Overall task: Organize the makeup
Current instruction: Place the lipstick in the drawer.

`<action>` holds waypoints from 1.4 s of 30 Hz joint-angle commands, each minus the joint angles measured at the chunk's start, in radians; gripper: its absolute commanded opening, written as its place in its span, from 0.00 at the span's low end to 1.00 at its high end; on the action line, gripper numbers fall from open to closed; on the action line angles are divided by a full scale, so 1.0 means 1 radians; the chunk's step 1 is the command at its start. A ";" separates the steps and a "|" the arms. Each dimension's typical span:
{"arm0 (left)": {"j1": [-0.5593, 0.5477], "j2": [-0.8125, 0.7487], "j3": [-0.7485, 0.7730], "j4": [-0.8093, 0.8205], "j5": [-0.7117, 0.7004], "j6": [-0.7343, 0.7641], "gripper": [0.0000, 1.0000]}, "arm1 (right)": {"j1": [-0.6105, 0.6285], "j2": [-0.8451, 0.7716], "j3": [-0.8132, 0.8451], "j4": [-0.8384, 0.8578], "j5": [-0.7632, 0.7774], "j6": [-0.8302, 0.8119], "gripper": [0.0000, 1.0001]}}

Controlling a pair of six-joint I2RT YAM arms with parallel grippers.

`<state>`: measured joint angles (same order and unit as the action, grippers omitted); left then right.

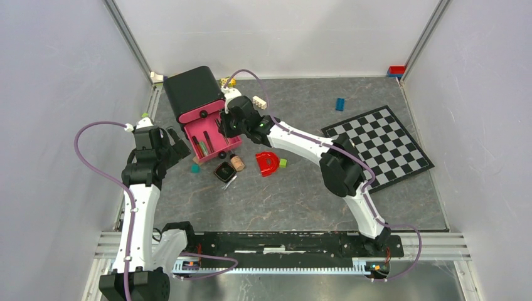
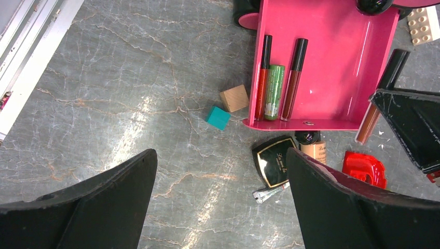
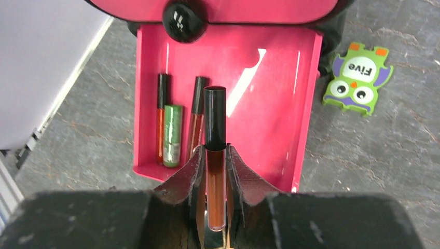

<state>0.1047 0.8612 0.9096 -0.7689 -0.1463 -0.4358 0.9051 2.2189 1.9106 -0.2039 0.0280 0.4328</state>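
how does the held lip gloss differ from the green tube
The lip gloss is held by the right gripper; the green tube lies in the pink tray. The lip gloss is brownish-red, black-capped; the green tube shorter, all green. Both are slim tubes.

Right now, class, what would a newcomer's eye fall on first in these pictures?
The hot-pink tray at the far left of the table, with three tubes lying along one side. The right hand grips a dark-red, black-capped tube close by it. A black-and-white checkerboard mat lies at the right.
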 commanded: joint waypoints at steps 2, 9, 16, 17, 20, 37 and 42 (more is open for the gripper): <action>0.001 -0.009 0.005 0.031 0.005 0.009 1.00 | -0.009 0.028 0.044 0.124 -0.021 0.069 0.08; 0.002 -0.010 0.005 0.031 0.008 0.010 1.00 | -0.017 0.073 0.061 0.177 -0.024 0.083 0.07; 0.001 -0.007 0.005 0.031 0.008 0.009 1.00 | -0.023 0.122 0.101 0.197 -0.017 0.095 0.07; 0.001 -0.007 0.006 0.031 0.009 0.009 1.00 | -0.022 0.126 0.102 0.197 -0.013 0.096 0.07; 0.000 -0.005 0.005 0.032 0.009 0.009 1.00 | -0.025 0.138 0.108 0.196 -0.007 0.104 0.07; 0.002 -0.004 0.005 0.031 0.011 0.010 1.00 | -0.029 0.224 0.159 0.248 -0.007 0.162 0.12; 0.002 -0.006 0.005 0.031 0.012 0.010 1.00 | -0.028 0.241 0.164 0.258 -0.005 0.160 0.12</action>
<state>0.1047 0.8616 0.9096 -0.7685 -0.1459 -0.4362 0.8806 2.4420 2.0159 0.0006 0.0185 0.5823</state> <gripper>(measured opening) 0.997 0.208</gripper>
